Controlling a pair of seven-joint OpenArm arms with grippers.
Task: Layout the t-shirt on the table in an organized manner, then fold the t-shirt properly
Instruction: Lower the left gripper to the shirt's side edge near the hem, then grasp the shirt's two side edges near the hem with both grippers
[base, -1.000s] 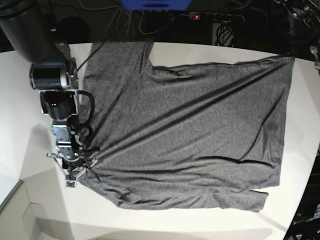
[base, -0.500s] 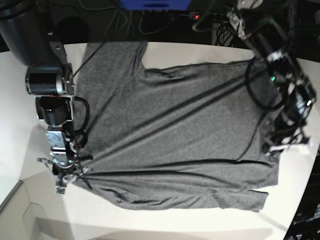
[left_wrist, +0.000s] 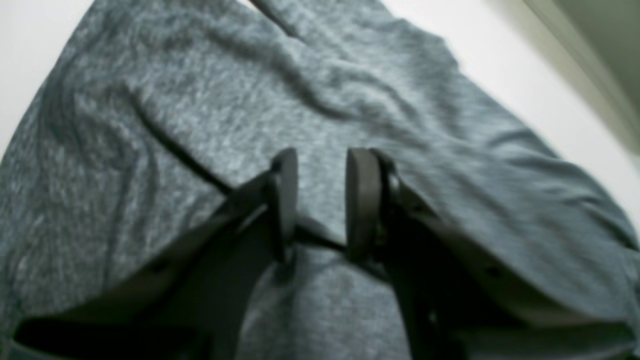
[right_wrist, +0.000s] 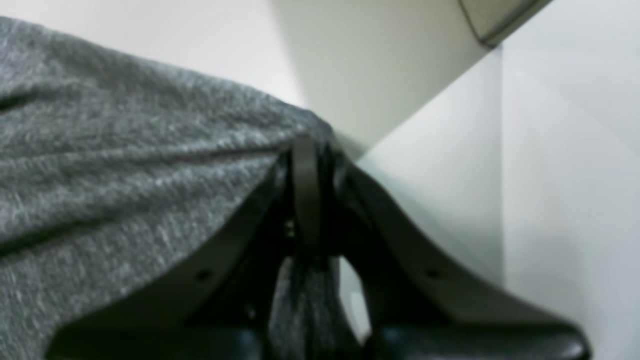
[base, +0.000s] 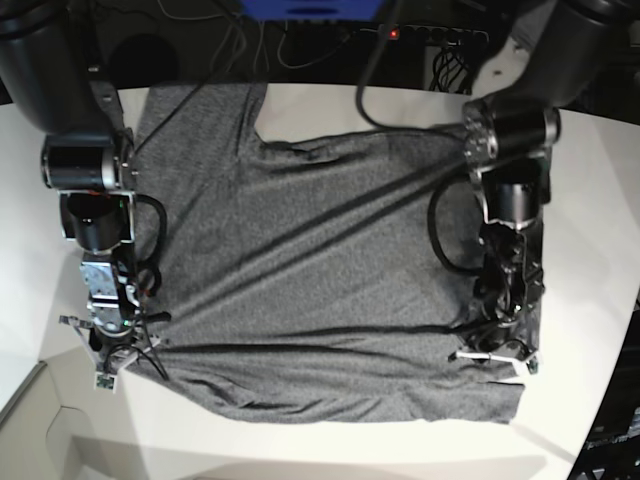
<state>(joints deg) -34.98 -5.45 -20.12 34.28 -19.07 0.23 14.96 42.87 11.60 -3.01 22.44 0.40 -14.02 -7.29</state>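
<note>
The dark grey t-shirt (base: 320, 260) lies spread over the white table (base: 600, 250), with long creases running diagonally across it. My right gripper (base: 105, 362) is at the shirt's lower left corner. In the right wrist view it (right_wrist: 312, 150) is shut on the t-shirt's (right_wrist: 125, 150) edge, with fabric pinched between its fingers. My left gripper (base: 495, 352) hangs over the shirt's lower right part. In the left wrist view it (left_wrist: 322, 165) is open, with the cloth (left_wrist: 200, 100) and a seam line showing in the gap between its fingers.
Cables and a power strip with a red light (base: 393, 33) run along the table's far edge, beside a blue object (base: 310, 8). The table's edge cuts across the lower left corner (base: 30, 385). Bare white tabletop (right_wrist: 550, 150) lies beside the right gripper.
The left arm has come in from the right and now stands over the shirt's lower right part. The right gripper has pulled the shirt's corner leftward, and the whole shirt has shifted left.
</note>
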